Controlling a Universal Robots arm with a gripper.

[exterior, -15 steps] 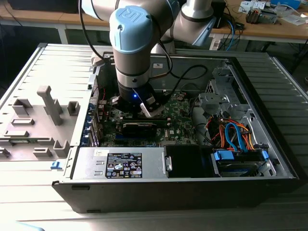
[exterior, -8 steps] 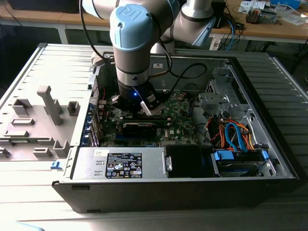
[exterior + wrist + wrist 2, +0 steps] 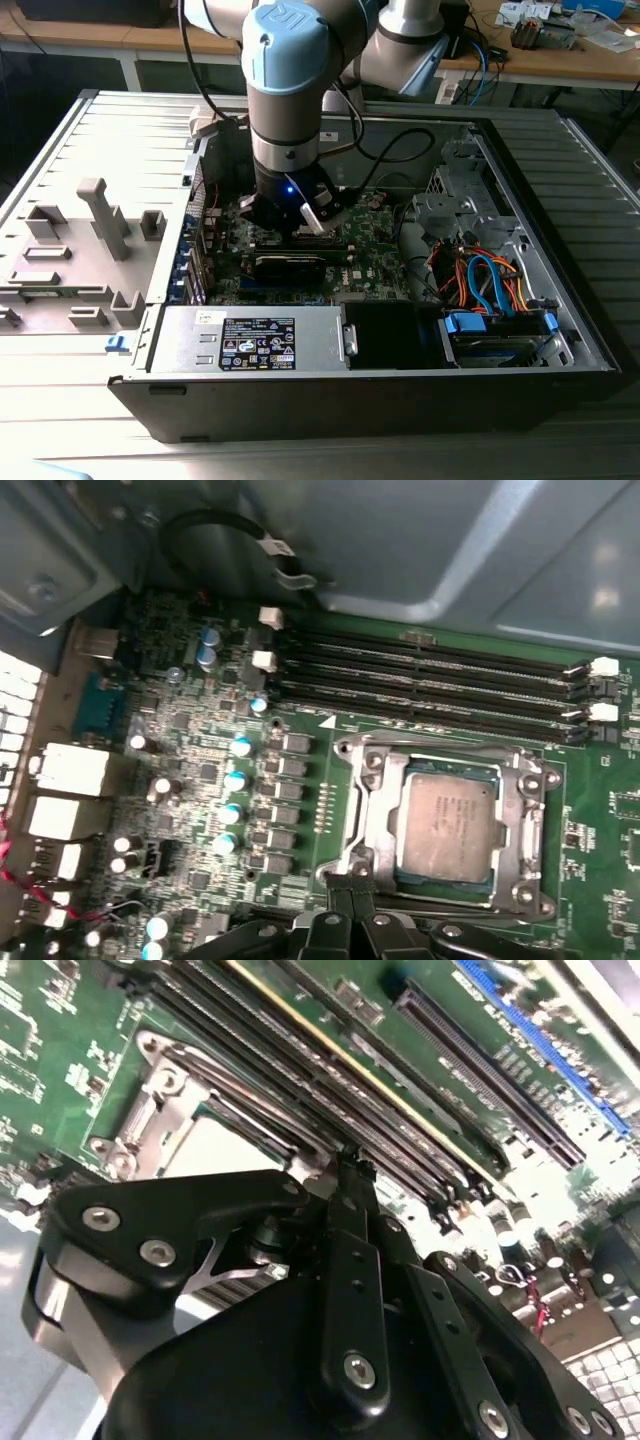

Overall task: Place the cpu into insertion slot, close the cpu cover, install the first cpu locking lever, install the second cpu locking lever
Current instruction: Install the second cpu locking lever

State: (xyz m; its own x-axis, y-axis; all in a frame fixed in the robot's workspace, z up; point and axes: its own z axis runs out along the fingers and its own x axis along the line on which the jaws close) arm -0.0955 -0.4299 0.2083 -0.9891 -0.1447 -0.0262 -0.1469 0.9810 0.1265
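black gripper fingers pressed together, empty, at the socket's edge — cpu seated, cover down. levers look next; that calls for hooking one precisely.

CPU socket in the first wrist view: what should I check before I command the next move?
1. Small square cpu with a dull silver-grey metal top sits level inside the cover's window: ok.
2. Thin silvery metal cpu cover frame lies down flat around the chip: ok.
3. Both locking levers latched: cannot tell.
4. Black gripper is shut with nothing between its fingers: ok.
5. Gripper tip is at the cover's edge, on the side away from the long black memory slots: ok.
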